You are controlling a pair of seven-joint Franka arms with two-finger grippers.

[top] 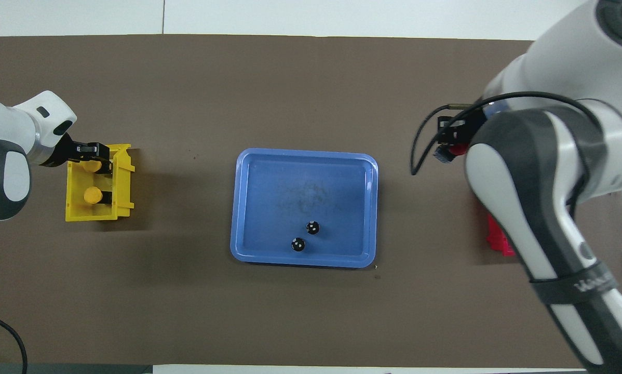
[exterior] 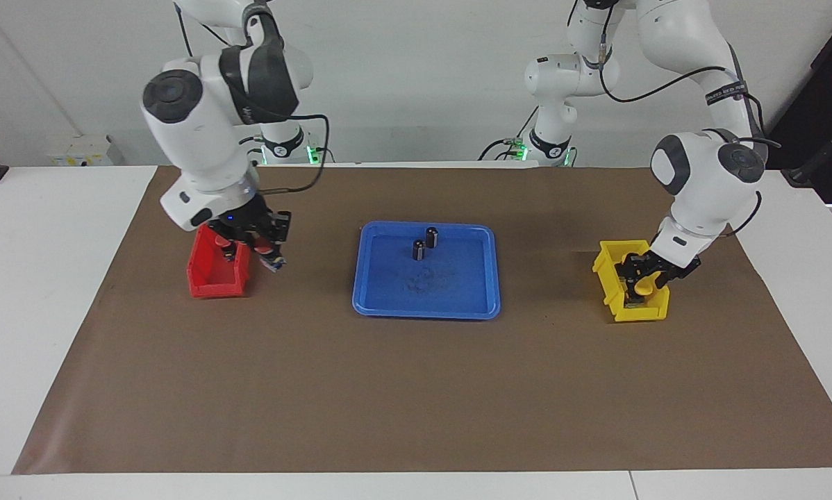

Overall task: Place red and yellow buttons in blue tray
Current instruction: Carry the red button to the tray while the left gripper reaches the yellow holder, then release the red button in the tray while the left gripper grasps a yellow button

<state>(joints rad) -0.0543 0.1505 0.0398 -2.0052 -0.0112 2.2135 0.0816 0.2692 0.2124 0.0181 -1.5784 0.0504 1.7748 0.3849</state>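
The right claw [exterior: 256, 244] is gripping a red button [exterior: 269, 254] and hangs in the air over the tabletop [exterior: 416, 389], just beside the red bin [exterior: 211, 278] on the side toward the blue tray [exterior: 426, 310]. I judge this to be the carry step for the first red button. Its next move calls for a level sweep across to the tray, then a low release onto bare floor, away from the two dark cylinders [exterior: 418, 250] standing in the part of the tray nearer the robots. No button lies in the tray yet.

At the left arm's end, the left claw [exterior: 644, 274] is down inside the yellow bin [exterior: 607, 278], at the yellow button [exterior: 644, 285] farther from the robots. Whether it has closed on that button I cannot tell. A second yellow button [top: 92, 195] sits beside it in the bin. Once the hold is firm, a straight lift clear of the bin walls comes next.
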